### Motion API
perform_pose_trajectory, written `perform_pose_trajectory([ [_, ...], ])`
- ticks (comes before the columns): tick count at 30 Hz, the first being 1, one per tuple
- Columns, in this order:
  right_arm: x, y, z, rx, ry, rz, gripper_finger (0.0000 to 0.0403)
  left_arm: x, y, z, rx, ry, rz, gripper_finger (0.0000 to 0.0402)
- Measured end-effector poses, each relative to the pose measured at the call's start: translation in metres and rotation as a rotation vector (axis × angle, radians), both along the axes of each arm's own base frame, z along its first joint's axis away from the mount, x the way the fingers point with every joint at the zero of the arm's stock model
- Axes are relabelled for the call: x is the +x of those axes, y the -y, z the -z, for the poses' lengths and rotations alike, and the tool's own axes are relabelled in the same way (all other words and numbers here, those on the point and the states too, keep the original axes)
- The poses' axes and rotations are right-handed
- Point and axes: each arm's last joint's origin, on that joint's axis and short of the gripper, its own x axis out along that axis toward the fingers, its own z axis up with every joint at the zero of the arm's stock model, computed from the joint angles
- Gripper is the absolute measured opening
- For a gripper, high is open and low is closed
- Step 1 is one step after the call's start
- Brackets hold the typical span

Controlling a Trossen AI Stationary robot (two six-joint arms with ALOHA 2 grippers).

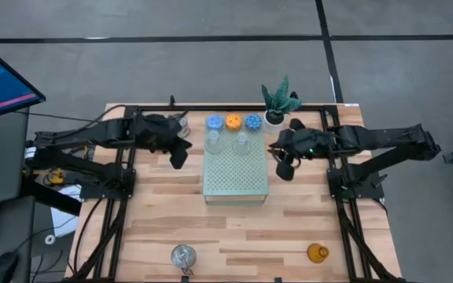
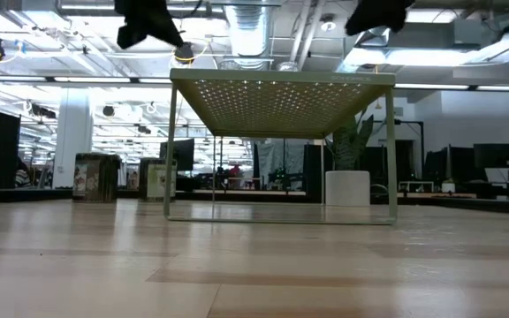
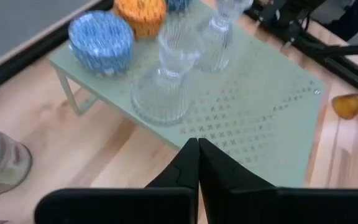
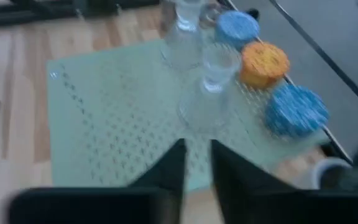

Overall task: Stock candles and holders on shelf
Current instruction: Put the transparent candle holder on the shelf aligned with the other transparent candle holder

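Look at the high view: your shelf [image 1: 235, 174] sits at the centre of the desk [image 1: 234, 228], with three candles along its upper edge, a blue candle [image 1: 215, 123], an orange candle [image 1: 233, 122] and a second blue candle [image 1: 253, 122], and two clear glass cups [image 1: 215, 142] [image 1: 242, 144] just below them.

What is left to stock lies well apart, at the bottom of the frame: a silver tin [image 1: 182, 255] at lower centre-left and an amber cup [image 1: 316, 252] at lower right. A third piece, possibly another tin, shows near the left arm at the upper left of the desk, but it is half hidden.

Your left tool [image 1: 178, 156] hangs just off the shelf's left edge, fingers pressed together and empty. Your right tool [image 1: 284, 167] hangs just off the right edge, fingers drawn narrow with a slim gap, holding nothing.

So the split looks plain: the tin lies down-frame on the left arm's side, the amber cup down-frame on the right arm's side. Both stand upright, so neither has a long axis to line up with.
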Motion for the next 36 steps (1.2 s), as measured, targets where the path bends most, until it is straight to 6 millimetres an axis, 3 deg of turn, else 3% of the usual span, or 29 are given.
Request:
perform_pose_trajectory([
  [2, 0.008, 0.007, 0.010, 0.018, 0.041, -0.021, 0.0014, 0.002, 0.000, 0.006, 0.001, 0.003, 0.002, 0.0002],
  [8, 0.018, 0.023, 0.048, 0.025, 0.044, 0.011, 0.0006, 0.005, -0.001, 0.014, 0.003, 0.027, 0.002, 0.0002],
  [15, 0.035, 0.044, 0.066, 0.040, 0.071, 0.013, 0.0001, 0.008, -0.001, 0.017, 0.004, 0.048, 0.003, 0.0003],
  [22, 0.057, 0.052, 0.089, 0.085, 0.037, -0.037, 0.0000, 0.008, -0.001, 0.016, 0.005, 0.056, 0.002, 0.0002],
  [28, 0.066, 0.055, 0.098, 0.093, 0.039, -0.051, 0.0000, 0.008, -0.001, 0.015, 0.005, 0.064, 0.001, 0.0004],
  [36, 0.067, 0.056, 0.095, 0.104, 0.045, -0.069, 0.0000, 0.009, -0.001, 0.015, 0.005, 0.070, 0.001, 0.0005],
])
